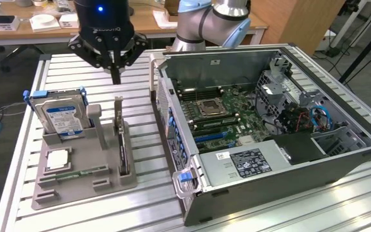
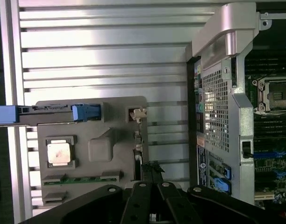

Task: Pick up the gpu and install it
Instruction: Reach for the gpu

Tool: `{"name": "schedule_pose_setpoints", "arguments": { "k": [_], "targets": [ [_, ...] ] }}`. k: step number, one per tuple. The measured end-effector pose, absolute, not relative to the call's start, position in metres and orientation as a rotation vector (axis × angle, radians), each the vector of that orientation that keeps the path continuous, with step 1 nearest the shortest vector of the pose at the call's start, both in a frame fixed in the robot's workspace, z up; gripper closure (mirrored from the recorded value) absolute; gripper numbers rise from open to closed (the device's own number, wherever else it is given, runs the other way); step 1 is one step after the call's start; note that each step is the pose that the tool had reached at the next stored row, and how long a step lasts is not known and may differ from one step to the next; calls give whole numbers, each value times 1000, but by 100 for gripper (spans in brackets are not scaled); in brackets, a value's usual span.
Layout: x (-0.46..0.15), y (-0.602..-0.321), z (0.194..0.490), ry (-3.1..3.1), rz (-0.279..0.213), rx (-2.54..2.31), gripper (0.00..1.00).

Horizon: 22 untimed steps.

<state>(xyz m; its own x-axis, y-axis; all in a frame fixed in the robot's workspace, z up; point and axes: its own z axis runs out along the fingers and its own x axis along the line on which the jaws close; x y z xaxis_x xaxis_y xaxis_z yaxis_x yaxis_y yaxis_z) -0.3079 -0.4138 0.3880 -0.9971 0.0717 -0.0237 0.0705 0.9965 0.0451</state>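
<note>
The gpu (image 1: 120, 142) is a thin dark card standing on edge in a slot of the grey holder (image 1: 82, 186), on the exterior view's left. In the wrist view the gpu (image 2: 138, 140) shows as a narrow blade across the holder (image 2: 115, 112). My gripper (image 1: 116, 72) hangs high above the card's side of the holder, its black fingers shut together with nothing between them. The gripper (image 2: 151, 170) points down close to one end of the card. The open computer case (image 1: 269, 125) lies on its side beside the holder, its motherboard (image 1: 221, 113) exposed.
A silver hard drive with a blue label (image 1: 62, 116) stands upright in the holder. A processor (image 1: 56, 158) and a green memory stick (image 1: 82, 172) lie flat in it. The case's side wall (image 2: 218, 107) rises between holder and motherboard. Desks stand behind the table.
</note>
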Motion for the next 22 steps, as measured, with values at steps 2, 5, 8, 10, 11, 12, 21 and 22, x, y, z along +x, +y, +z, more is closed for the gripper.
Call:
{"name": "schedule_pose_setpoints", "arguments": {
  "k": [2, 5, 8, 10, 11, 12, 21, 22],
  "targets": [
    [-311, -414, 388, 3114, 69, 111, 89],
    [-316, -416, 388, 3114, 69, 111, 89],
    [-320, -417, 388, 3114, 69, 110, 89],
    [-320, -417, 388, 3114, 69, 110, 89],
    [-320, -417, 388, 3114, 69, 110, 89],
    [-320, -417, 388, 3113, 69, 110, 89],
    [-320, -422, 388, 3114, 69, 110, 89],
    [-320, -423, 388, 3114, 69, 110, 89]
  ]
}}
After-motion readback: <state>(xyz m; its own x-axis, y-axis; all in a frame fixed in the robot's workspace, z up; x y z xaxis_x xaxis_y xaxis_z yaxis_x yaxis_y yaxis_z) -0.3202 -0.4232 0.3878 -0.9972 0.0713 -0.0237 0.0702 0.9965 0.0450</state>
